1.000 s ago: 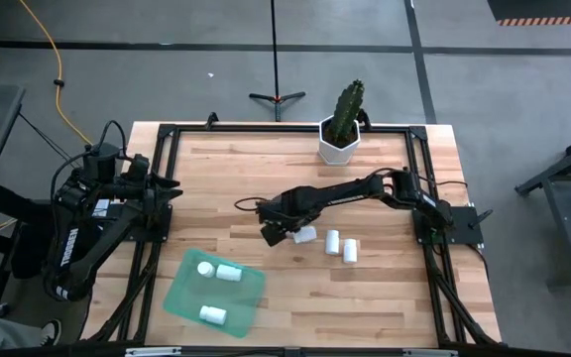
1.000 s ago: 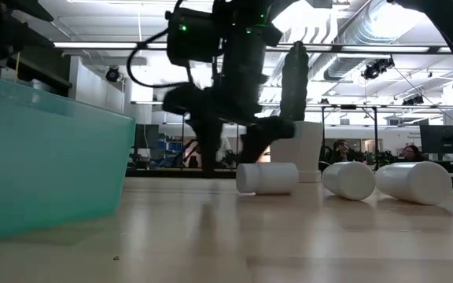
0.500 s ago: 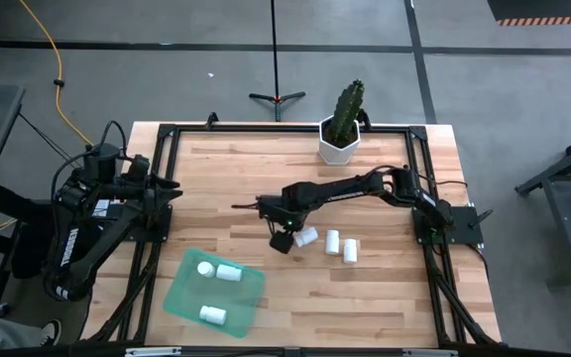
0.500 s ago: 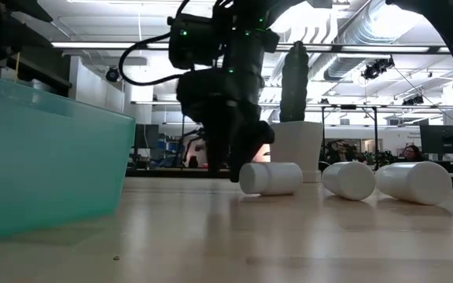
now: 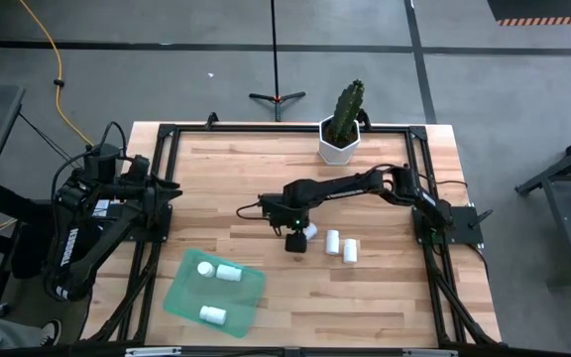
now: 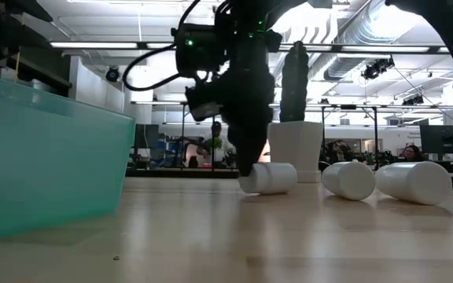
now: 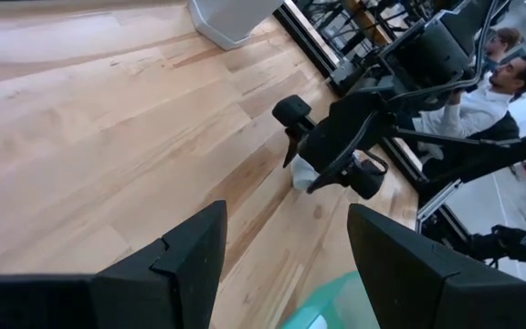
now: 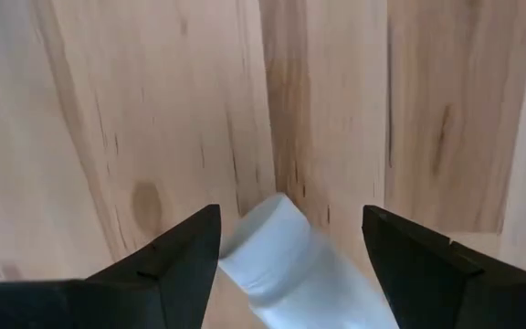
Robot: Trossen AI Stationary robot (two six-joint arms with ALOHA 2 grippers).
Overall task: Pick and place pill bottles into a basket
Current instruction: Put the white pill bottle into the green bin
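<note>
**Right arm drops over fourth bottle as tray waits half full**

At the table's left edge, the left gripper waits with fingers spread and empty. Near the front, the green basket holds three pill bottles. At centre, the right gripper has swung from beside the nearest loose bottle to directly over it within the last second, fingers spread on either side of the lying bottle, not yet pinching. Two more bottles lie just to its right on the wood, with the cactus pot behind. The move suggests a grasp is imminent; three bottles remain to transfer.
</note>
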